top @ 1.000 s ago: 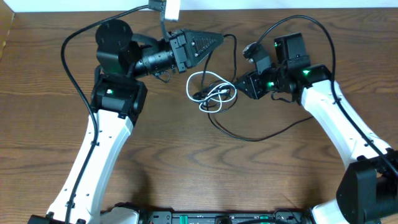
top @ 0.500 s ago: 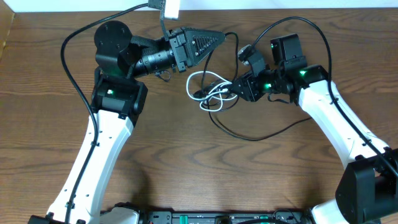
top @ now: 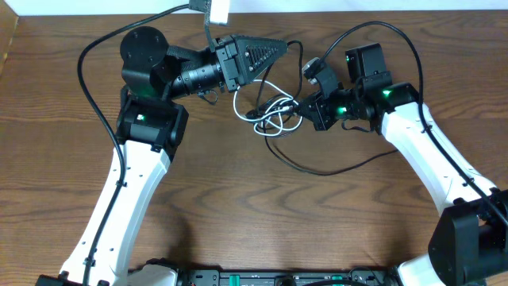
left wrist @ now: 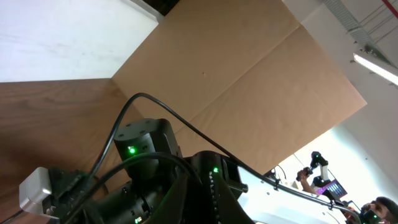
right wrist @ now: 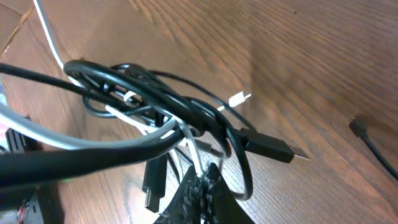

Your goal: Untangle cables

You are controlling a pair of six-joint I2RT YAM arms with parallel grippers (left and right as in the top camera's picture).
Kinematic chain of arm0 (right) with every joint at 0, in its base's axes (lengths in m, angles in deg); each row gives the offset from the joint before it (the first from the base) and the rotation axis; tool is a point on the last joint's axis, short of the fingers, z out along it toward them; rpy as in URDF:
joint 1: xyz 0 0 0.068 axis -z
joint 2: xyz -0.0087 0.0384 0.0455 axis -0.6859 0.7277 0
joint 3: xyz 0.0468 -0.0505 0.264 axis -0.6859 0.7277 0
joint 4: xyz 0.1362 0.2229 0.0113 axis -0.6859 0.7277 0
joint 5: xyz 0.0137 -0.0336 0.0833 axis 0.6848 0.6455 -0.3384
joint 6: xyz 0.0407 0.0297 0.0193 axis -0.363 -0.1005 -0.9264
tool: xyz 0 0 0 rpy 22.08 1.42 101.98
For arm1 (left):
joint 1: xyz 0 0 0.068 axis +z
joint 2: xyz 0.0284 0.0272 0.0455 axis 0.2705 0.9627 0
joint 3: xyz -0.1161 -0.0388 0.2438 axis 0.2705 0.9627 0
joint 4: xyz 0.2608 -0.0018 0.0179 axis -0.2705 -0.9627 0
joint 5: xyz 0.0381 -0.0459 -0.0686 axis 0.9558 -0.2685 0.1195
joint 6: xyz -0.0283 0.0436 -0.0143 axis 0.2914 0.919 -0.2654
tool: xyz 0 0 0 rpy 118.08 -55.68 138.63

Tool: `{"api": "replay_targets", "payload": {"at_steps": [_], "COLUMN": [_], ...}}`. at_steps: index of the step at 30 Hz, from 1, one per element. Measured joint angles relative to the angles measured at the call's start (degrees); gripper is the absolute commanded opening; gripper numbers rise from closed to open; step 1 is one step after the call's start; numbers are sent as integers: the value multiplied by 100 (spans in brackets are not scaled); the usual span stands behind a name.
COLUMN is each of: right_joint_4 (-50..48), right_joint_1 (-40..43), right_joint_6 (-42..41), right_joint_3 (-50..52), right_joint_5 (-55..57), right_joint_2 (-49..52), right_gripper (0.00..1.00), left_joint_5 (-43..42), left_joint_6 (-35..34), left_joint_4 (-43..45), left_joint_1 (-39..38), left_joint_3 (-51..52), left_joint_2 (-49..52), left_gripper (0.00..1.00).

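Overhead, the black cable point(right wrist: 134, 87) and white cable point(right wrist: 74, 143) are seen knotted together in the air above the far middle of the tabletop point(top: 254, 222), between the two claws, with a long black loop trailing back toward the robot's base. Right claw point(right wrist: 200, 183) is shown clamped shut on a white strand at the knot's edge. Left claw point(top: 278, 50) is closed and pointed level, above the tangle; whether anything is pinched cannot be told.
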Motion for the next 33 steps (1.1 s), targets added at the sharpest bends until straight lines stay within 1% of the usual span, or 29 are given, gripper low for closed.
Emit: {"api": "replay_targets", "payload": {"at_steps": [4, 7, 10, 12, 13, 17, 21, 25, 30, 31, 33], "right_joint_4": [127, 328, 490, 575, 597, 638, 715, 979, 1495, 1565, 1663], "right_joint_1": [0, 9, 57, 125, 149, 306, 459, 756, 1034, 1049, 1056], "right_joint_6": [-24, -59, -81, -96, -98, -120, -225, -315, -341, -323, -295], "right_joint_3": [-2, 0, 4, 7, 7, 4, -31, -39, -39, -39, -39], "right_joint_5": [214, 420, 529, 586, 590, 638, 789, 1058, 1224, 1233, 1248], "right_joint_2": [0, -7, -127, -391, -533, -1574, -2612, -3237, -3346, -3279, -3091], "right_gripper": [1, 1, 1, 1, 1, 1, 1, 1, 1, 3, 10], "left_joint_5": [0, 157, 728, 1174, 1333, 1923, 2625, 3034, 3136, 3130, 3091], "left_joint_6": [155, 824, 1576, 2055, 2253, 2977, 3300, 3456, 3523, 3534, 3565], "left_joint_4": [-188, -1423, -2706, -3322, -3482, -3788, -3998, -4234, -4269, -4247, -4218], "left_joint_1": [0, 0, -4, -4, -4, -9, -11, -9, -9, -9, -9], "left_joint_3": [0, -15, -13, 0, 0, 0, 0, 0, 0, 0, 0], "left_joint_2": [-7, -44, -48, -31, -26, 72, 282, 579, 785, 785, 785], "left_gripper": [9, 8, 9, 9, 8, 9, 9, 9, 9, 9, 9]}}
